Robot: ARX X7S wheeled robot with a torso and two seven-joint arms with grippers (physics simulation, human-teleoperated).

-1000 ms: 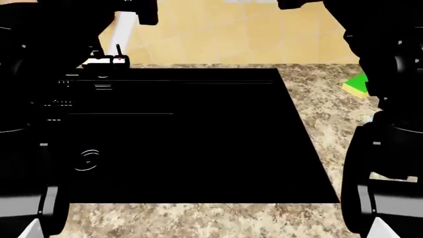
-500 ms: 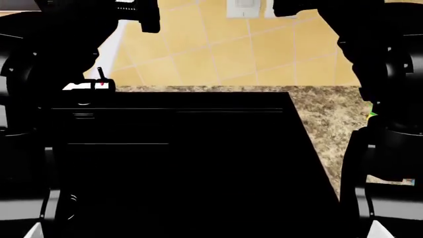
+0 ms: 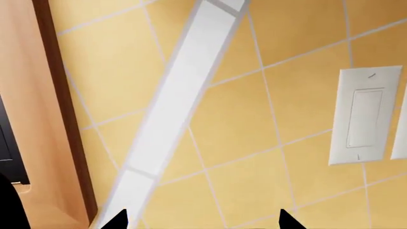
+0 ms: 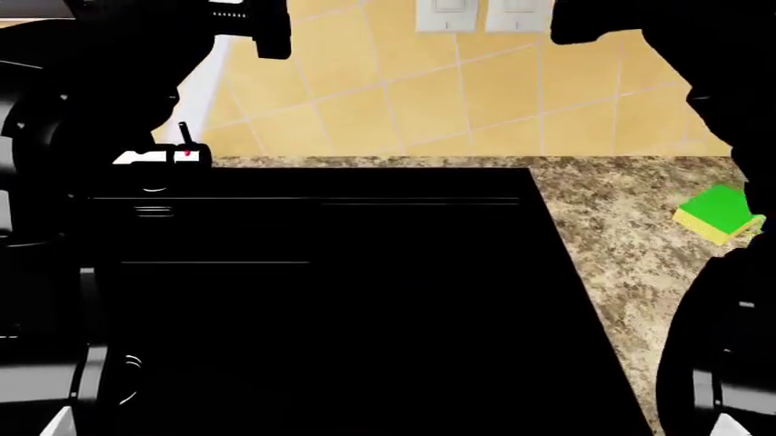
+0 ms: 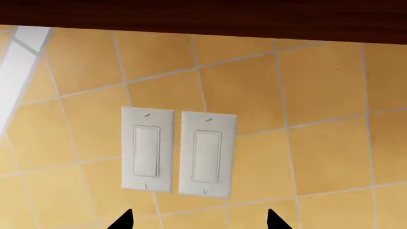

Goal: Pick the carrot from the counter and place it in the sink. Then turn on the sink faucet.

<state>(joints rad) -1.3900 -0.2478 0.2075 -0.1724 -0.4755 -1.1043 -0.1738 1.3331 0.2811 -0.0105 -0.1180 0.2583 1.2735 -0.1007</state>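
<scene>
Two grippers gape empty at wall tiles; the right arm (image 4: 679, 36) has shifted, uncovering the green-yellow sponge (image 4: 718, 214) beside the glossy black sink (image 4: 327, 291).

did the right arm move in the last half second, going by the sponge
Yes. The right arm swung rightward; the sponge on the counter, almost hidden behind it before, now shows.

Two white wall switches (image 5: 178, 153) on tile (image 5: 318, 157)
</scene>
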